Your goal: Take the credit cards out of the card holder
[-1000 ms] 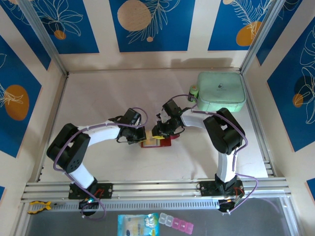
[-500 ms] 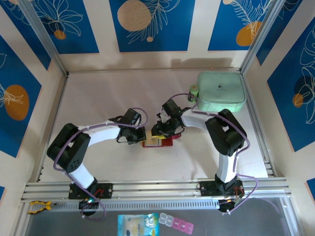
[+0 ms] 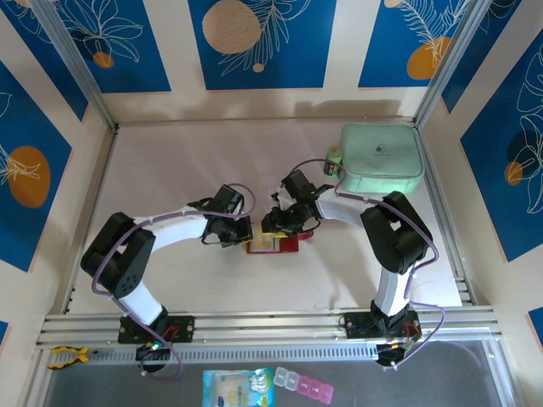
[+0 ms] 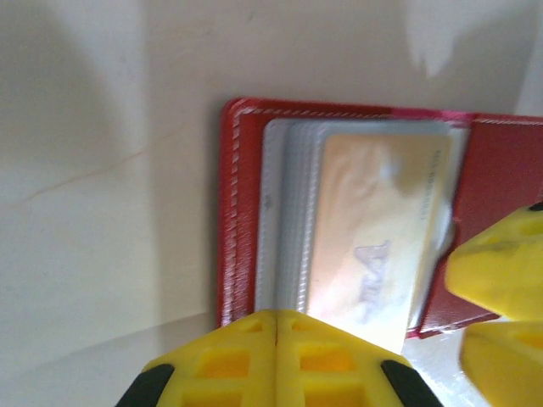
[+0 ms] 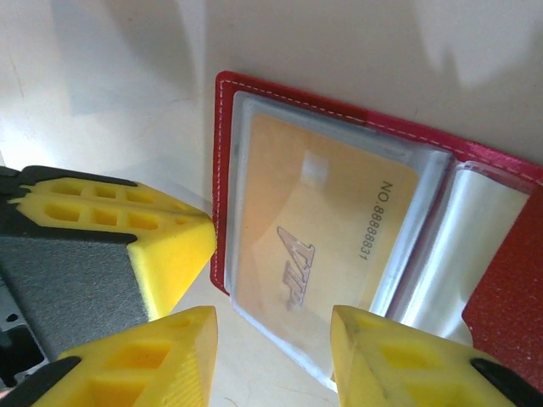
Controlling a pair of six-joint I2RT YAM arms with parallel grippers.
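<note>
mint green case (image 3: pixel 382 158) at 1 o'clock. mid-table your left gripper (image 4: pixel 277 329) is clenched, right gripper (image 5: pixel 271 326) spread over the open card holder (image 5: pixel 222 186), far flap cut off. a credit card (image 5: pixel 318 225) sits pocketed, others hidden.

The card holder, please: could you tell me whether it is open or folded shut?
Open: the card holder lies spread, clear pockets exposed, a credit card inside one.

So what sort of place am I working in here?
Most likely a lab robot test booth: a pale flat tabletop boxed in by aluminium frame rails and blue leaf-print wall panels.
</note>
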